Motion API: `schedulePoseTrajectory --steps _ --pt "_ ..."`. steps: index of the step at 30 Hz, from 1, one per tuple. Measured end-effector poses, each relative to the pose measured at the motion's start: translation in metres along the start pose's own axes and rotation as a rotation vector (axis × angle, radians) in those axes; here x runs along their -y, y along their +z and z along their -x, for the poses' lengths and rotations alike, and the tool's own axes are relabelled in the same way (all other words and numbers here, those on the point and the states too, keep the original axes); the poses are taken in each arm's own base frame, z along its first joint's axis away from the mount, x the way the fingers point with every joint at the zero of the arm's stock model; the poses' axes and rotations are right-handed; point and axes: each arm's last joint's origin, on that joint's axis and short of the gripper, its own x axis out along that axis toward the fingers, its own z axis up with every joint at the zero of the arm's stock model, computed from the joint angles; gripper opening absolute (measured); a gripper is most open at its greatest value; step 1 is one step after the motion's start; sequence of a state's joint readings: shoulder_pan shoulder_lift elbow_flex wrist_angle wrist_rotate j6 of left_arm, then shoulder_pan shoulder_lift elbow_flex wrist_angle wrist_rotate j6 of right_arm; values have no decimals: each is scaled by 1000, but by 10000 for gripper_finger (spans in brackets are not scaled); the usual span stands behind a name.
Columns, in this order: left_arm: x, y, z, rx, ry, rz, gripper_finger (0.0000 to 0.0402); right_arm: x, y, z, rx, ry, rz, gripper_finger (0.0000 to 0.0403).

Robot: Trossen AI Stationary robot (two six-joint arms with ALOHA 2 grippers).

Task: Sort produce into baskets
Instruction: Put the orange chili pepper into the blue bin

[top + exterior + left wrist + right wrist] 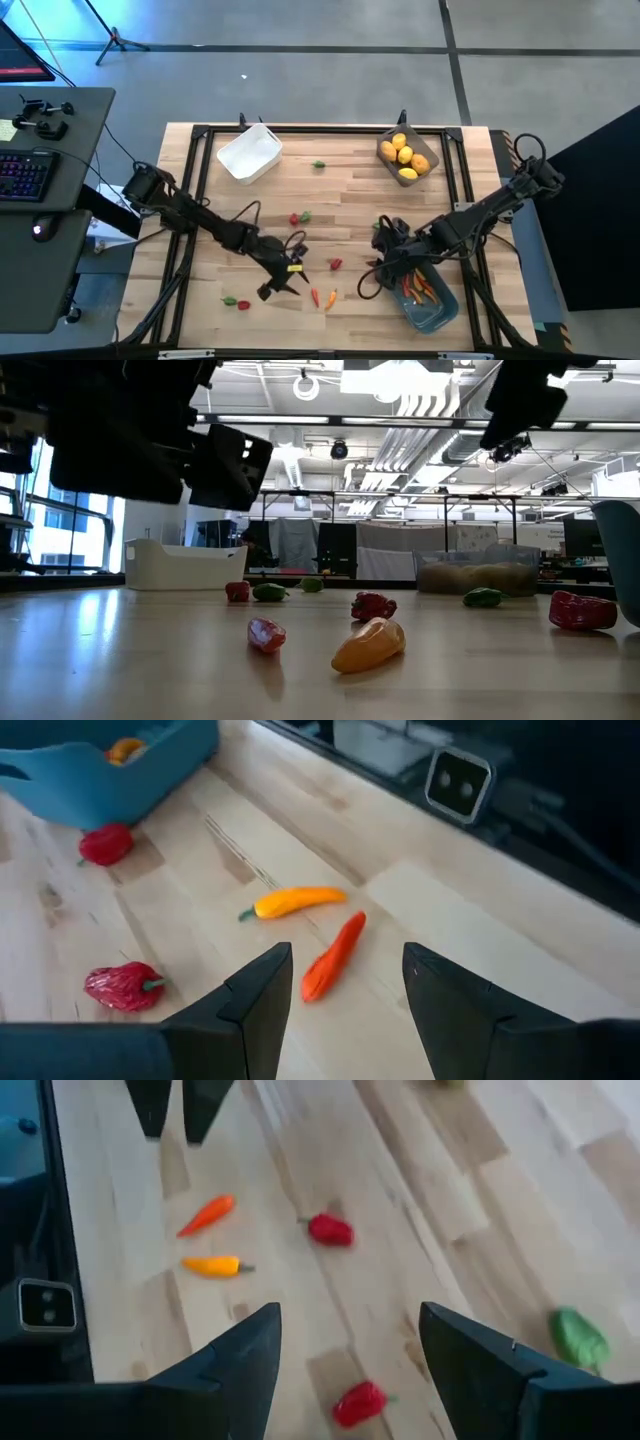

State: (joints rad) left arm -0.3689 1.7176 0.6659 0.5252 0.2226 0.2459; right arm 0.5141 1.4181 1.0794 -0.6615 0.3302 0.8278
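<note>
Fingers apart on left hand; straddle orange pepper at 12 o'clock, descend squarely. Right hand spread, moving.

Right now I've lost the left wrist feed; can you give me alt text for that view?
The left gripper hangs open over the wooden table, its fingers framing a slim orange-red pepper. A slim yellow-orange pepper lies just beyond, two small red peppers off to one side, near the blue-teal plastic bin.
</note>
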Motion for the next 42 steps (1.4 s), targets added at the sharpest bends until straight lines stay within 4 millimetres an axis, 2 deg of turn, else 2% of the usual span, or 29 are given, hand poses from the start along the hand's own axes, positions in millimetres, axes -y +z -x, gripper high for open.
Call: schedulePoseTrajectory --steps 5,16,22,27,33,37,42 --pt "-2 4 -10 -23 -22 -25 179 1 4 -1 23 4 44 227" --pt "-10 -11 -47 -101 -39 5 179 0 6 -1 41 12 78 226" --pt "-17 -19 -59 -163 -53 38 151 0 7 -1 46 17 77 226" --pt "-17 -21 -60 -171 -54 31 100 0 7 -1 48 18 80 226" --pt "-20 -20 -57 -169 -73 85 16 -3 9 -1 71 38 115 226" --pt "-33 -18 -47 -151 -86 175 10 -6 12 -1 109 68 144 226" --pt "-61 2 -29 34 -98 330 5 -12 19 0 201 96 222 226"
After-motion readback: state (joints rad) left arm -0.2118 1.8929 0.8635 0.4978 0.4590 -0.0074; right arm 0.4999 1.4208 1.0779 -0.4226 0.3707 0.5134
